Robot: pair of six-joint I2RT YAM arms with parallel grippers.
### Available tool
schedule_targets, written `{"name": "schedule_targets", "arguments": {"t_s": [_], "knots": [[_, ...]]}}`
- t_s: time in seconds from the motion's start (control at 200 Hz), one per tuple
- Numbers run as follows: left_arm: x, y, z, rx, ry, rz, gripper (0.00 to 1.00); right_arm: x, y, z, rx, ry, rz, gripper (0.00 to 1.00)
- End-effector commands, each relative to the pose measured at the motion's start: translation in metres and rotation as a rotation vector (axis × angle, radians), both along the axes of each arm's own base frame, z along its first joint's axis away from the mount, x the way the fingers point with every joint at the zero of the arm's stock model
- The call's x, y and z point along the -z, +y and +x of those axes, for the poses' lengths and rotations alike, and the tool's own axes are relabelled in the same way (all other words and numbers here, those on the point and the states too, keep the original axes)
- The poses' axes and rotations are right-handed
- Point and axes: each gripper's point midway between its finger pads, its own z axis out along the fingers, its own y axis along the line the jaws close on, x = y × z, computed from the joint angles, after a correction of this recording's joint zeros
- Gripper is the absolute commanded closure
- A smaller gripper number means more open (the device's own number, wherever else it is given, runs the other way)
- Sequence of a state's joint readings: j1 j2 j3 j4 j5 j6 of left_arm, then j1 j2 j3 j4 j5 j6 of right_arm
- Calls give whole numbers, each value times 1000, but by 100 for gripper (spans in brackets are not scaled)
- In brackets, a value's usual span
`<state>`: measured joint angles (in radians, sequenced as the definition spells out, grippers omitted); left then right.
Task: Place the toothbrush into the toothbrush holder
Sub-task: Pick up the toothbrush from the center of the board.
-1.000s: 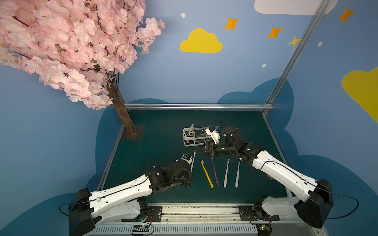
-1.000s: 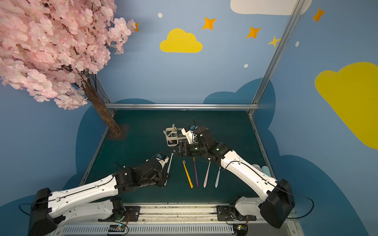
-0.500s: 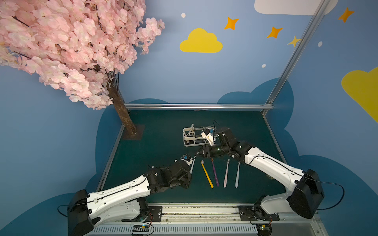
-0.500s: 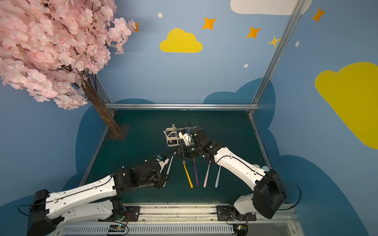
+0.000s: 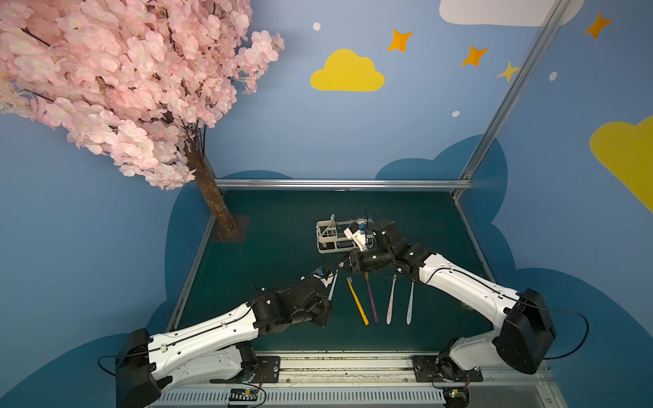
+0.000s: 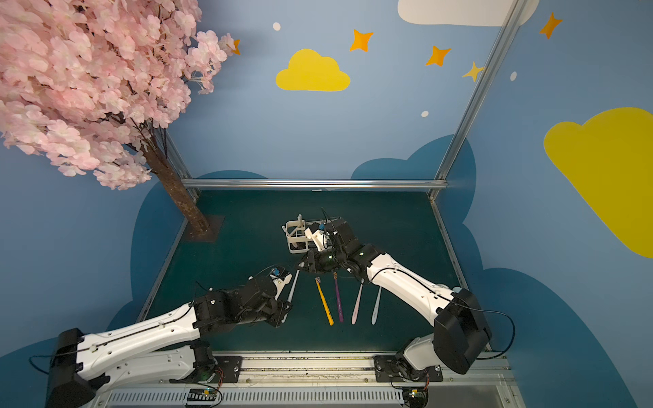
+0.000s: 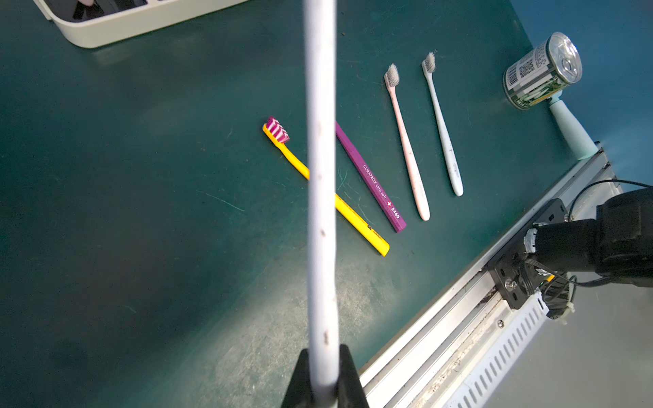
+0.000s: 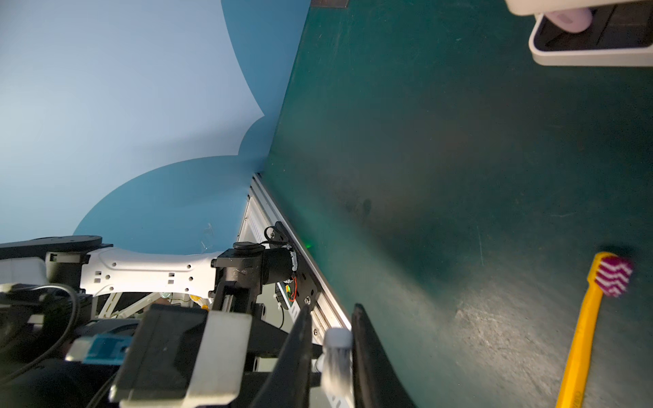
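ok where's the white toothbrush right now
The white toothbrush is held in the left gripper, just left of the yellow toothbrush in a top view; in the right wrist view its bristle end sits between the jaws of the right gripper.

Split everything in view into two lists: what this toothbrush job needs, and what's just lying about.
Job: long white plastic toothbrush, gripped by the left hand, its head between the fingers of the right hand; white wire-frame toothbrush holder.

Lying about: yellow plastic toothbrush, purple plastic toothbrush, slim pink toothbrush, slim pale blue toothbrush, printed metal can, pink blossom tree.
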<state>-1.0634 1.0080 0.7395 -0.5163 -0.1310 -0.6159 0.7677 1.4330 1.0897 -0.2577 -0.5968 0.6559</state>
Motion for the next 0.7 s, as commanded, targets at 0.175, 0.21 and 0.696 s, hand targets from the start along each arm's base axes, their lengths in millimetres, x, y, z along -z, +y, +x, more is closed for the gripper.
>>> {"name": "schedule_targets", "arguments": {"t_s": [0.175,0.21,0.696], "knots": [[-7,2,3,-6,-27,3,88,-9,7,0,-18,-6,30,94],[-8,2,3,-9,-29,2,85,-10,6,0,-17,-9,33,96],[-74,49,29,-147,-134,17,12,-46,-20,33,118,-304,-84,100]]}}
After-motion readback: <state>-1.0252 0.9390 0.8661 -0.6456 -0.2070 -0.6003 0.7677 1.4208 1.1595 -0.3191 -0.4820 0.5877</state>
